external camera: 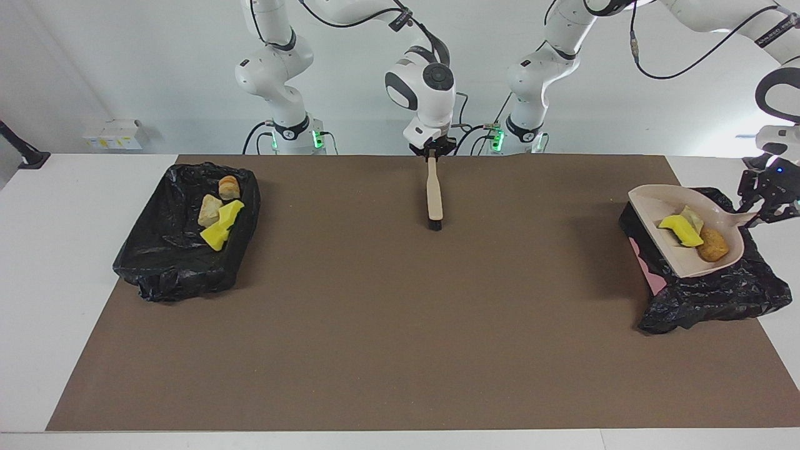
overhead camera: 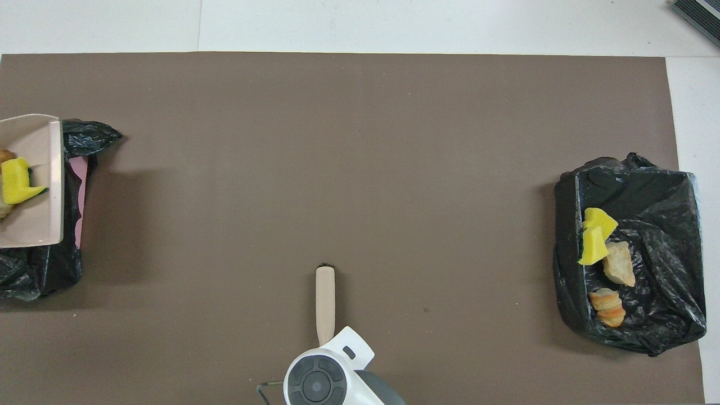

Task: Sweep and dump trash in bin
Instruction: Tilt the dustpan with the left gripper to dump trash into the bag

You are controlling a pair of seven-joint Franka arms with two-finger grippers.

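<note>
The left gripper [external camera: 764, 209] is clamped on the tip of the beige dustpan's [external camera: 650, 206] handle, fingers narrowed around it, and holds the pan in the air over the black-bagged bin [external camera: 719, 294] at the left arm's end of the table. In the pan lie three scraps of trash — a bright yellow sponge chunk [external camera: 680, 230], a pale tan lump [external camera: 692, 217] touching it, and an orange-brown lump [external camera: 712, 247] against the pan's closed end by the handle. The pan sits roughly level, its open mouth pointing toward the middle of the table; a pink edge of the bin shows under the bag just below it. The right gripper [external camera: 431, 152] has its fingertips closed on the top end of the brush's [external camera: 434, 197] pale handle, and the brush hangs bristles down over the brown mat [external camera: 400, 325], at the robots' edge near the middle. At the right arm's end lies a second black-lined bin [external camera: 162, 262] holding more trash: two yellow sponge chunks [external camera: 220, 226], a tan lump [external camera: 209, 209] and a striped orange-brown lump [external camera: 229, 186], the striped one nearest the robots.
</note>
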